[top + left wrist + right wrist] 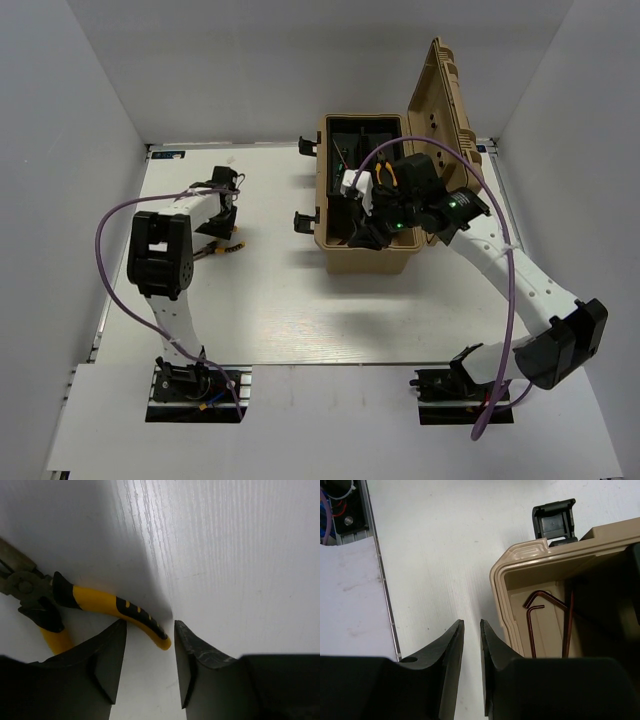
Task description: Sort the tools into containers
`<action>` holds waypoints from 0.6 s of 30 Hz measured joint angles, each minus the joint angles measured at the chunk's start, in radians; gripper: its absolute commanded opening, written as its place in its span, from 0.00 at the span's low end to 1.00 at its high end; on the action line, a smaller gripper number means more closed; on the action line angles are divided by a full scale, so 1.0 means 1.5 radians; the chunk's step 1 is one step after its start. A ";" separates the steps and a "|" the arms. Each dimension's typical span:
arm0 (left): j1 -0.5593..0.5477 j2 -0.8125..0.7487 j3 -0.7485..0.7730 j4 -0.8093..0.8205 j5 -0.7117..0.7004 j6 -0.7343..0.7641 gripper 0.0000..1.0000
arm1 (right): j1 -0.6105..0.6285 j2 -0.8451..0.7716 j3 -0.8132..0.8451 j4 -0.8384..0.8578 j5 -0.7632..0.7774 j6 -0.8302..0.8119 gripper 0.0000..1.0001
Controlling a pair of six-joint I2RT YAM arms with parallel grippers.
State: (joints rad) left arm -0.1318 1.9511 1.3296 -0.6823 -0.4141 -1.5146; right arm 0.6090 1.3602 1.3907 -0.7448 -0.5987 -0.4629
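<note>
Only right wrist shows hex keys inside toolbox.

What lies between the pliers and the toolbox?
Only bare table, as the top view shows; the pliers lie well left of the toolbox.

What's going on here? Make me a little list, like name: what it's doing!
toolbox: lid open, standing on the table
in the toolbox: dark hex keys
outside on the table: yellow-handled pliers
left gripper: open, empty, right by the tip of one pliers handle
right gripper: jaws a little apart, empty, near the toolbox's corner
</note>
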 measured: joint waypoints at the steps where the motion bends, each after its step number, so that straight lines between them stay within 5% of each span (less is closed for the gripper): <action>1: 0.000 0.007 0.011 -0.008 -0.003 -0.003 0.49 | 0.000 -0.002 0.000 0.000 0.001 -0.001 0.26; 7: 0.000 0.016 0.024 -0.047 -0.009 -0.014 0.49 | 0.000 -0.013 0.000 0.000 0.003 -0.007 0.26; 18: -0.001 -0.030 -0.049 -0.025 -0.011 -0.029 0.16 | -0.001 -0.018 0.000 0.000 0.003 -0.007 0.26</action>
State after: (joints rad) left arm -0.1329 1.9060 1.2556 -0.7204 -0.4313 -1.5581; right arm 0.6083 1.3334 1.3903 -0.7448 -0.5945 -0.4736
